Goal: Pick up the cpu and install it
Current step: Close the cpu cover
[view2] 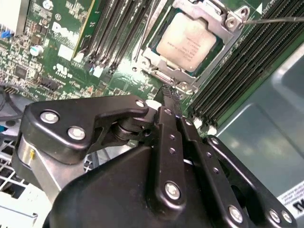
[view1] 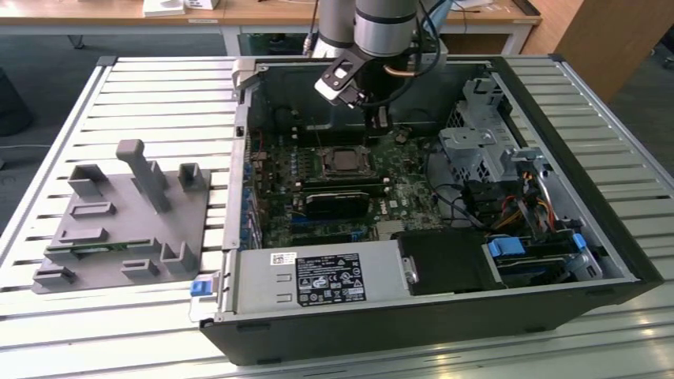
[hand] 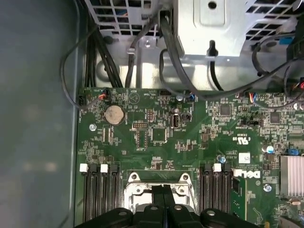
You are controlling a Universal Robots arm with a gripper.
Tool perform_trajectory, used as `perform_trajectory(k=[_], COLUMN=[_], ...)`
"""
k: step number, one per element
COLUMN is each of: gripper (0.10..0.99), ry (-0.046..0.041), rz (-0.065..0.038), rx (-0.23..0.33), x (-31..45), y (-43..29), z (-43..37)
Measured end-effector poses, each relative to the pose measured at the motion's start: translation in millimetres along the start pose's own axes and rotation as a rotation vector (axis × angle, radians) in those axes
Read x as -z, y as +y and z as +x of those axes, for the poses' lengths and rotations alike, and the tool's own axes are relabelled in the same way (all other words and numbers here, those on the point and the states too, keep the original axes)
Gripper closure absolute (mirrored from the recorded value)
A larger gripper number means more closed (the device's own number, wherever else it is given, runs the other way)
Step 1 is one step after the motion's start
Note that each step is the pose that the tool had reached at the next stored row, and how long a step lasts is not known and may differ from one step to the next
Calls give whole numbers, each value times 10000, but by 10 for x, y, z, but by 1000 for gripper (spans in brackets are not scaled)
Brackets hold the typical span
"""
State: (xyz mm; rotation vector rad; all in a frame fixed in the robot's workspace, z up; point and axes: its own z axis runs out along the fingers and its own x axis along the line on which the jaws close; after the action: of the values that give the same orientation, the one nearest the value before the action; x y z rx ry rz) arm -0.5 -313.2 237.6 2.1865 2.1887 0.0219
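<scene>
The cpu [view2: 187, 42], a silver-grey square chip, lies flat in the motherboard socket [view2: 159, 64] with the metal frame down around its edges. In the exterior view the cpu [view1: 342, 160] sits mid-board inside the open computer case [view1: 589, 237]. My gripper [view1: 376, 122] hangs above the board, just behind the socket. Its two black fingers [view2: 172, 102] are pressed together with nothing between them, the tips a short way off the socket's corner. In the first wrist view the shut fingers [hand: 164, 197] cover the middle of the socket frame [hand: 135, 187].
Memory slots [view2: 118, 33] flank the socket on both sides. A thin latch wire [view2: 280, 19] runs past the socket. Cables [hand: 190, 80] and a drive cage [view1: 479, 146] crowd the case. A power supply [view1: 316, 280] fills the front. A grey fixture plate [view1: 116, 221] lies at the exterior view's left.
</scene>
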Motion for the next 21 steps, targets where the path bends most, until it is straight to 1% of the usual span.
perform_trajectory(k=[3,8,11,13,15,18,21], gripper=[980,980,980,980,980,980,980], ry=[1,1,7,9,9,10,9], rz=[0,0,-1,-1,0,-1,0], rx=[0,0,-1,-1,-1,-1,0], x=[-34,-72,-85,-99,-123,-167,-206], y=[-42,-160,-202,-242,-276,-305,-362], z=[1,2,2,3,4,-2,-2])
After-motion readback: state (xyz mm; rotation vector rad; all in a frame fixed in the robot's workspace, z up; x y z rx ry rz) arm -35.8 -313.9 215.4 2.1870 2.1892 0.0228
